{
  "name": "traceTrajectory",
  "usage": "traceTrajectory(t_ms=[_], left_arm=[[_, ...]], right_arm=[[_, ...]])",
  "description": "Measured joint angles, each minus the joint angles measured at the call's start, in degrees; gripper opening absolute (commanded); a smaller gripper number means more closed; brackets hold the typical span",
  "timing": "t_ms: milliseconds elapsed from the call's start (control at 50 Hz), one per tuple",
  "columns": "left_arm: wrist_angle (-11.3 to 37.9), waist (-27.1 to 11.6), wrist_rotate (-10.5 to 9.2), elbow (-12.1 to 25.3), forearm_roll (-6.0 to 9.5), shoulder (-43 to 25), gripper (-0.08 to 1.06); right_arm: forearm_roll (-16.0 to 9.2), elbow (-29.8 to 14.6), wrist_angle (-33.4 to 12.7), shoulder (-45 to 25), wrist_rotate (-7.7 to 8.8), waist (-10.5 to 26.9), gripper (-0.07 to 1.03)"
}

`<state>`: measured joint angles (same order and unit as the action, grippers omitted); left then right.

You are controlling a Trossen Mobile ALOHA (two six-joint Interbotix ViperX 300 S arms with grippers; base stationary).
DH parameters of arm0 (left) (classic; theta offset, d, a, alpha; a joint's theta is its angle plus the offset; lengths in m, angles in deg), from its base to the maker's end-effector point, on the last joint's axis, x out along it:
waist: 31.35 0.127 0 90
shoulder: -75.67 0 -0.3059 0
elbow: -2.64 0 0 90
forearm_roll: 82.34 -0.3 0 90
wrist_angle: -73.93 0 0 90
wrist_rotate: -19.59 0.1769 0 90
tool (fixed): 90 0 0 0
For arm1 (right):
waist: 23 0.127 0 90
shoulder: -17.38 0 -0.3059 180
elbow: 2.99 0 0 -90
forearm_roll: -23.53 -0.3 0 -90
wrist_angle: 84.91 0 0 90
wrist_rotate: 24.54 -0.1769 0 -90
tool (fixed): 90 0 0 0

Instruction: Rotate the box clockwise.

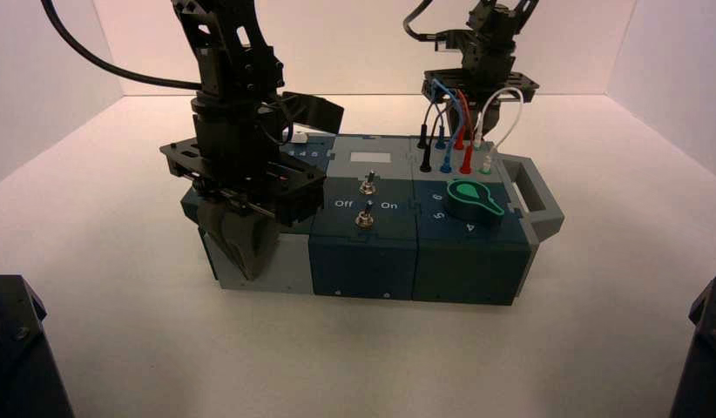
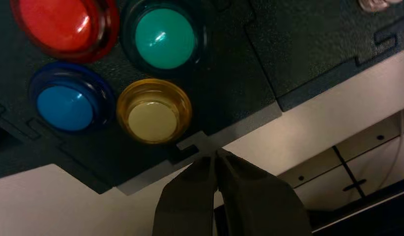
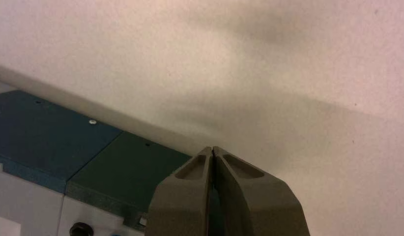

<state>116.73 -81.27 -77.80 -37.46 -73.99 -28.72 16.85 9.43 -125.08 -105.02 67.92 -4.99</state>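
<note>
The box (image 1: pixel 372 261) lies across the middle of the table, dark teal and grey, with its grey end handle (image 1: pixel 533 196) to the right. My left gripper (image 1: pixel 241 248) points down at the box's front left corner. In the left wrist view it is shut (image 2: pixel 216 153), its tips against the grey rim by the yellow button (image 2: pixel 153 112). My right arm (image 1: pixel 481 78) hangs behind the back right corner, above the plugged wires (image 1: pixel 450 131). That gripper (image 3: pixel 212 148) is shut and holds nothing, next to the box's teal wall (image 3: pixel 52 137).
Red (image 2: pixel 57 22), green (image 2: pixel 164 38) and blue (image 2: pixel 65 107) buttons sit by the yellow one. Two toggle switches (image 1: pixel 367 200) and a green knob (image 1: pixel 473 199) stand on top. White walls enclose the table. Dark arm bases (image 1: pixel 15 348) (image 1: pixel 703 348) fill the near corners.
</note>
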Motion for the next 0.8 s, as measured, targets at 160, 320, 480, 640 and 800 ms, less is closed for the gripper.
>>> traceTrajectory(t_ms=[160, 320, 480, 640, 800], left_arm=[[-0.5, 2.2, 0.0, 0.0, -1.41, 0.0, -0.03], [-0.9, 4.8, 0.0, 1.0, -3.16, -0.4, -0.03], [-1.1, 7.9, -0.09, 3.2, -5.54, -1.1, -0.03], [-1.1, 10.2, 1.14, 5.6, -6.77, -2.5, -0.03], [-1.1, 12.3, 2.55, 8.3, -7.21, -4.4, -0.03]], right_arm=[[0.0, 1.1, 0.0, 0.7, -0.09, -0.1, -0.02], [-0.3, 3.4, 0.0, 2.1, -0.09, -0.2, -0.02], [-1.1, 6.0, 0.0, 3.8, -0.09, -0.1, -0.02], [-1.7, 7.6, 0.0, 5.6, -0.09, 0.9, -0.02], [-1.8, 8.3, 0.0, 7.4, -0.44, 2.5, -0.02]])
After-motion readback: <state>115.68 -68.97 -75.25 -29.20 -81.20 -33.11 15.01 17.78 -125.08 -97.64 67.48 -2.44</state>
